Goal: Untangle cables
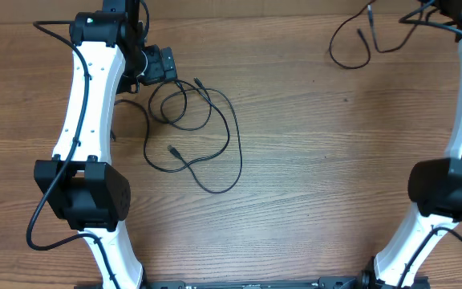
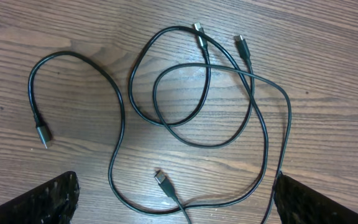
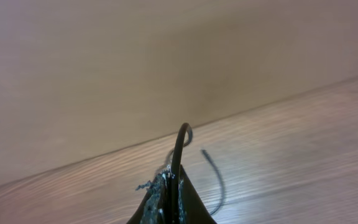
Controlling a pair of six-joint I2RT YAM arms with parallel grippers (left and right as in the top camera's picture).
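On the left half of the tabletop (image 1: 311,177), the left gripper (image 1: 163,66) is held well above the far-left part of the looped cables (image 1: 238,144). Its jaws are spread wide and nothing is gripped; in the wrist view only its dark fingers (image 2: 48,199) are seen, at the two lower corners. The looped cables (image 2: 120,124) are laid flat on the wood between them, crossed over one another in several places, and four plug ends (image 2: 161,179) are shown lying apart. Near the far right corner, another thin cable (image 1: 331,48) is hanging in a loose loop above the tabletop. The right gripper (image 3: 169,193) is closed on this cable (image 3: 178,155).
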